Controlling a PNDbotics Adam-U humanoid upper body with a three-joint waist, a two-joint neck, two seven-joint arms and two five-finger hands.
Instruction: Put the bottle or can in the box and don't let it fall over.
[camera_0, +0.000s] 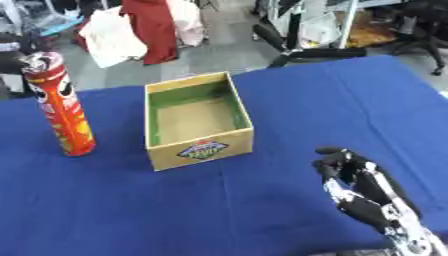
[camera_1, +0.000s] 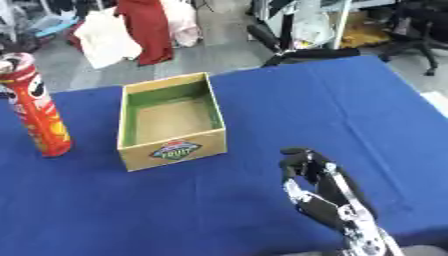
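Box (camera_0: 198, 120) sat empty while the tall red can (camera_0: 61, 106) stood upright just left of it, untouched, and the right hand (camera_0: 363, 187), fingers loosely curled, held nothing.

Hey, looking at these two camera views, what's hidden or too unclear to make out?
- Left hand: in neither view, so its state is unknown.
- Right hand: fingers curled, holding nothing; its wrist is cut off by the bottom edge in both views.
- Tall red can: the label print is too blurred to read.
- Box: the front logo's lettering is blurred; the near wall hides the front strip of its floor.
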